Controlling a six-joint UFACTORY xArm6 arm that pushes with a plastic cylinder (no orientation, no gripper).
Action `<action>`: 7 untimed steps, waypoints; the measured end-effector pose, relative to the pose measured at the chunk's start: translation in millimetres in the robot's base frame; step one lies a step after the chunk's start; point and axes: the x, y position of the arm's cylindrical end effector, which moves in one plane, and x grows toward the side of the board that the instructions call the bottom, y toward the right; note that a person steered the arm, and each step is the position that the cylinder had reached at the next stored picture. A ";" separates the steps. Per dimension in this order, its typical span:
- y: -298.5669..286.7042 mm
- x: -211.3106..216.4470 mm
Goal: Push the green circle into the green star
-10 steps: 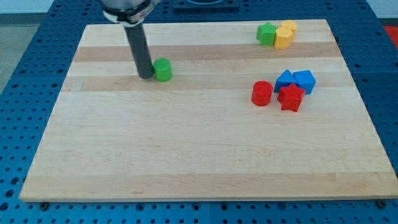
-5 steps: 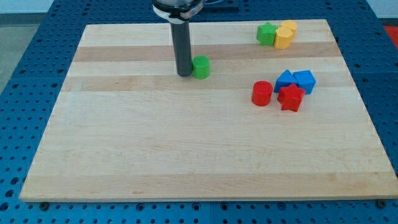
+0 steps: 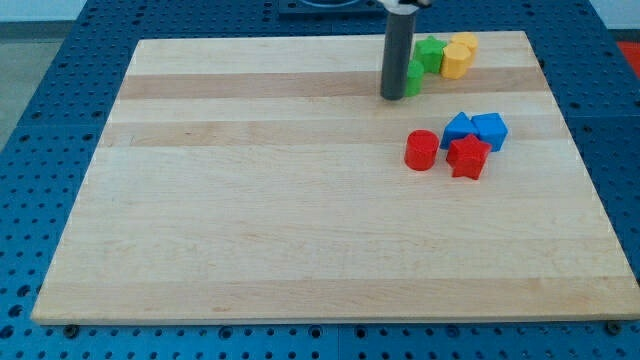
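The green circle (image 3: 414, 78) lies near the board's top right, partly hidden behind my rod. It is close to or touching the green star (image 3: 431, 53), just below and left of it. My tip (image 3: 393, 96) rests on the board against the circle's left side. The rod rises straight up out of the view's top.
Two yellow blocks (image 3: 458, 55) sit against the green star's right side. Below them are a red cylinder (image 3: 421, 150), a red star (image 3: 467, 157) and two blue blocks (image 3: 477, 129). The wooden board (image 3: 300, 230) lies on a blue perforated table.
My tip has slid to the right and slightly up across the board, pushing the green circle ahead of it from the left part to beside the green star.
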 end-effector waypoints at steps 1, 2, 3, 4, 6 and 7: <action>17.4 -13.8; 34.4 -22.1; 47.0 -30.2; 47.2 -30.5; 22.8 3.9; 41.6 5.2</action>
